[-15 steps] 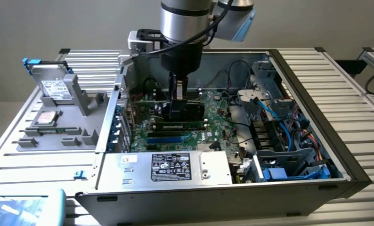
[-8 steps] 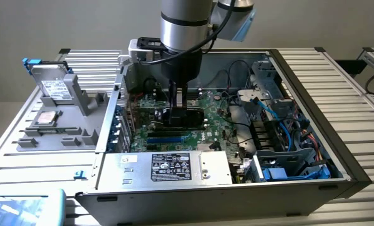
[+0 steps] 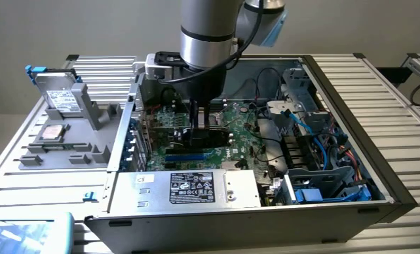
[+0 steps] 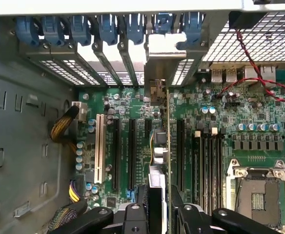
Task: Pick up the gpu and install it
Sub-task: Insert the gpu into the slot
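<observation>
The gpu stands on edge inside the open computer case, its black cooler block facing the camera, low over the green motherboard. My gripper reaches straight down into the case and is shut on the card's upper edge. In the wrist view the gpu appears edge-on between my gripper's two black fingers. It runs along a line between two black expansion slots. Its silver end bracket meets the case's rear slot openings. Whether the card is seated in a slot I cannot tell.
A silver power supply fills the case's near side. Drive cage and blue cables sit at the exterior view's right. A grey tray with a hard drive lies outside the case on the left. Blue slot clips, a CPU socket and cable bundles surround the card.
</observation>
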Tool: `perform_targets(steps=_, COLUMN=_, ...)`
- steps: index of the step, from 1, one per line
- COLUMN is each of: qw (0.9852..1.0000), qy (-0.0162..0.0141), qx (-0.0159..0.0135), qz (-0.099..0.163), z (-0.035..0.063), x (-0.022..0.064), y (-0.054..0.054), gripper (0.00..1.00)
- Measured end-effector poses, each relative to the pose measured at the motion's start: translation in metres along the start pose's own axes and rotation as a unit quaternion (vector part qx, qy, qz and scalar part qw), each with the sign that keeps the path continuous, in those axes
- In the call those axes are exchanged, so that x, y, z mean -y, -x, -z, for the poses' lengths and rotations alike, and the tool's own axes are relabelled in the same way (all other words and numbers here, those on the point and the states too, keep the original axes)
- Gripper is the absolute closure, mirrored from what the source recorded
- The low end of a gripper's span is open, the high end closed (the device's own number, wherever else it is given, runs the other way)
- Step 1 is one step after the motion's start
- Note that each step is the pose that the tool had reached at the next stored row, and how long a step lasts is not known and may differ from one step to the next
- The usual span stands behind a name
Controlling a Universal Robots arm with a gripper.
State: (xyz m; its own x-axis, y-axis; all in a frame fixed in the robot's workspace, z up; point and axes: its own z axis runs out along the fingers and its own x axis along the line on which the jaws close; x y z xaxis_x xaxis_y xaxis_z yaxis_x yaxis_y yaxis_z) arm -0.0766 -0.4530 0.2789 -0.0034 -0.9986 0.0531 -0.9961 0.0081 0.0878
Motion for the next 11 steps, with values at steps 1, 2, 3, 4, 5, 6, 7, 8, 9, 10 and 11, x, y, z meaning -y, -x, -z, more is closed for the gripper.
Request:
perform_targets(steps=1, qw=1.0000, qy=0.0000, qx=0.0000, qz=0.000, z=-0.0014, x=-0.0002, y=-0.0003, gripper=0.72)
perform_targets(steps=2, qw=1.0000, qy=0.0001, qx=0.0000, qz=0.000, z=-0.0024, x=-0.0008, y=-0.0006, gripper=0.72)
perform_targets(steps=3, qw=1.0000, qy=0.0001, qx=0.0000, qz=0.000, z=-0.0032, x=-0.0017, y=-0.0012, gripper=0.72)
perform_targets(steps=4, qw=1.0000, qy=0.0001, qx=-0.0001, qz=0.000, z=-0.0042, x=-0.0026, y=-0.0019, gripper=0.72)
perform_targets(steps=5, qw=1.0000, qy=0.0001, qx=0.0001, qz=-0.001, z=-0.0053, x=-0.0033, y=-0.0024, gripper=0.72)
perform_targets(steps=6, qw=1.0000, qy=0.0001, qx=0.0001, qz=-0.001, z=-0.0064, x=-0.0038, y=-0.0028, gripper=0.72)
perform_targets(steps=7, qw=1.0000, qy=0.0000, qx=0.0002, qz=-0.001, z=-0.0076, x=-0.0041, y=-0.0031, gripper=0.72)
perform_targets(steps=8, qw=1.0000, qy=0.0001, qx=0.0003, qz=-0.001, z=-0.0089, x=-0.0045, y=-0.0033, gripper=0.72)
perform_targets(steps=9, qw=1.0000, qy=0.0001, qx=0.0004, qz=-0.001, z=-0.0099, x=-0.0050, y=-0.0034, gripper=0.72)
perform_targets(steps=10, qw=1.0000, qy=0.0002, qx=0.0005, qz=-0.002, z=-0.0107, x=-0.0058, y=-0.0034, gripper=0.72)
perform_targets(steps=11, qw=1.0000, qy=0.0002, qx=0.0008, qz=-0.002, z=-0.0112, x=-0.0068, y=-0.0034, gripper=0.72)
